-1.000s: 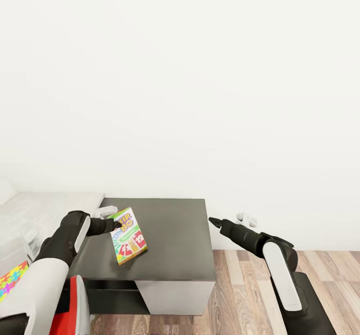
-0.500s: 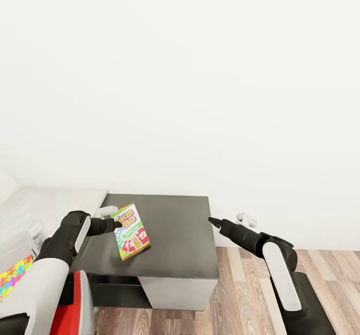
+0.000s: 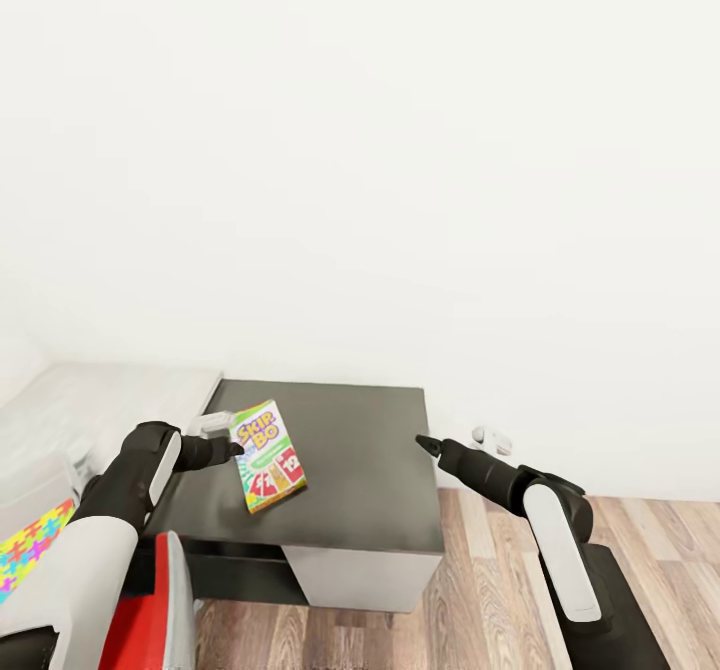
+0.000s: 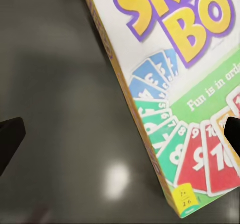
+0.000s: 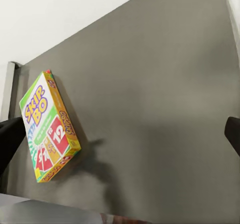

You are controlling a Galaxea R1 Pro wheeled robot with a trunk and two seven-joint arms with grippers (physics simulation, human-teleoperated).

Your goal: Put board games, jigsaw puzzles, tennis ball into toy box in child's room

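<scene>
While the dark grey table corner point(image 3: 340, 470) is sitting against a white wall over wood flooring point(image 3: 480, 600), the left gripper point(image 3: 236, 447) is open and empty above the Skip-Bo board game point(image 3: 268, 442), lying on the tabletop. Right gripper point(image 3: 420, 441) is hovering beside the table edge, jaw state unclear. Versus earlier, the view is shifting, table edging rightward

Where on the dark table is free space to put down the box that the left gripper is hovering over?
The dark table top is bare from the Skip-Bo box across to its edge near the right gripper, and back to the wall. It is crowded only at the left gripper, empty above the box lying on the surface.
</scene>
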